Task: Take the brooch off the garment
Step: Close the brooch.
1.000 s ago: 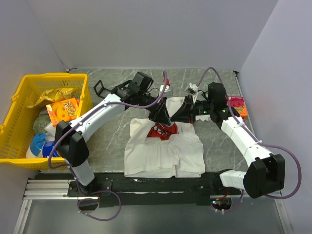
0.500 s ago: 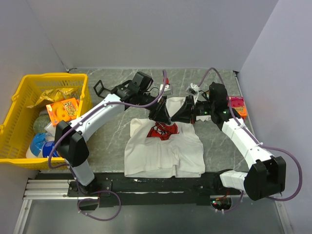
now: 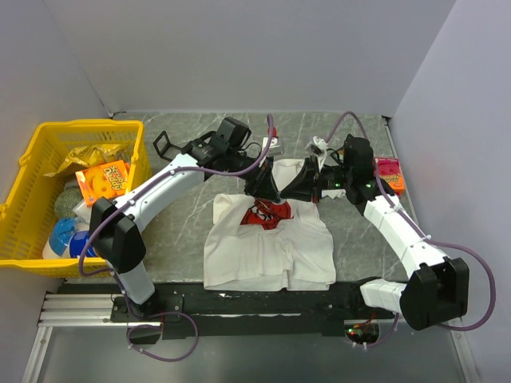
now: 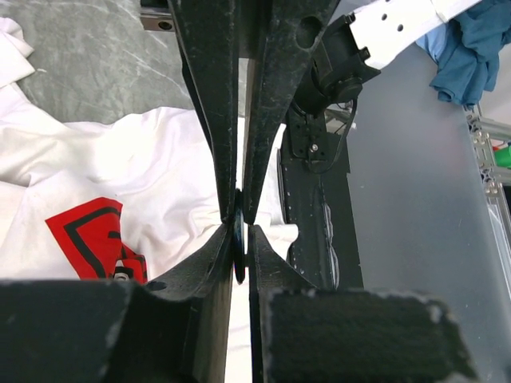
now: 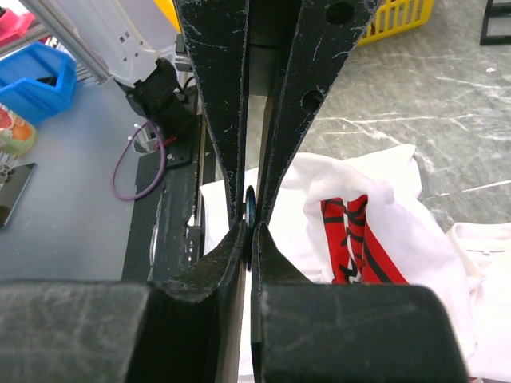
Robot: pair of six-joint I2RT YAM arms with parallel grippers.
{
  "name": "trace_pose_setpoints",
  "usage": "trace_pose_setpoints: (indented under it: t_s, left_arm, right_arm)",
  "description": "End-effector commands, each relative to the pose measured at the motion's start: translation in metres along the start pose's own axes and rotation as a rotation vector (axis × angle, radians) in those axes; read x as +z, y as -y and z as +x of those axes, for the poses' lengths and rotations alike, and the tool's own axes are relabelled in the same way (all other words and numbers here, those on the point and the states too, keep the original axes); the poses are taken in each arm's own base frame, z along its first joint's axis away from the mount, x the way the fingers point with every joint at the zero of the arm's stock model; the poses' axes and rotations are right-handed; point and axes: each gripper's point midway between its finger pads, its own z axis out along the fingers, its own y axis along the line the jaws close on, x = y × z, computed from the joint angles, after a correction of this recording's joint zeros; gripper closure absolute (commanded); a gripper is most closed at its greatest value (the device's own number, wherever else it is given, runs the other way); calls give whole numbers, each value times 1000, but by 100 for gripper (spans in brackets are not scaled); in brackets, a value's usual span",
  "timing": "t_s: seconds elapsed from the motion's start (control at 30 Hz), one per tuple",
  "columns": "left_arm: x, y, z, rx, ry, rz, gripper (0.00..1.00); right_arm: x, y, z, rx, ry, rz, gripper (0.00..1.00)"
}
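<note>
A: Top view status?
B: The garment (image 3: 267, 251) is laid on the table (image 3: 180, 227), between the arms. The red print (image 3: 267, 214) is bunched at its far end. The left gripper (image 3: 263, 191) and the right gripper (image 3: 297, 187) are angled down over that end, near each other. How far the jaws are parted cannot be read from here. A yellow basket (image 3: 80, 124) is seen well apart, at the left.
A: Left wrist?
B: The fingers (image 4: 209, 120) are nearly closed, and a thin dark disc (image 4: 238, 239) is pinched edge-on at the tips. The garment is seen below, with the print at lower left. Whether disc and cloth are touching cannot be told.
A: Right wrist?
B: The fingers (image 5: 215, 104) are all but closed. A thin bluish disc (image 5: 250, 209) is clamped edge-on at the tips. Cloth with the print is humped up just right of the fingers, on the table.
A: Brooch confirmed?
B: Not confirmed. Whether either disc is the brooch, or a part of it, cannot be told.
</note>
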Motion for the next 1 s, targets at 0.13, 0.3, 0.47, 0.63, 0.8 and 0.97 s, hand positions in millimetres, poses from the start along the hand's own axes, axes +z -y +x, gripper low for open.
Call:
trace_pose_setpoints:
  t_s: [0.13, 0.3, 0.47, 0.63, 0.8, 0.97]
  left_arm:
    - [9, -21, 3, -10, 0, -109, 94]
    - [9, -28, 4, -14, -7, -140, 94]
    - [8, -32, 4, 2, -23, -174, 94]
    - [5, -35, 3, 21, -27, -217, 95]
    - [2, -31, 3, 42, -37, -209, 93]
    - [-2, -25, -1, 63, -29, -201, 82]
  right_arm:
    - [-1, -22, -24, -140, 44, -63, 100]
    - [-1, -23, -26, -143, 47, -58, 100]
    - [-2, -22, -25, -144, 50, -52, 100]
    - [-1, -22, -25, -151, 50, -47, 100]
    - [-1, -21, -24, -155, 47, -47, 100]
    - [-1, -19, -23, -154, 42, -42, 100]
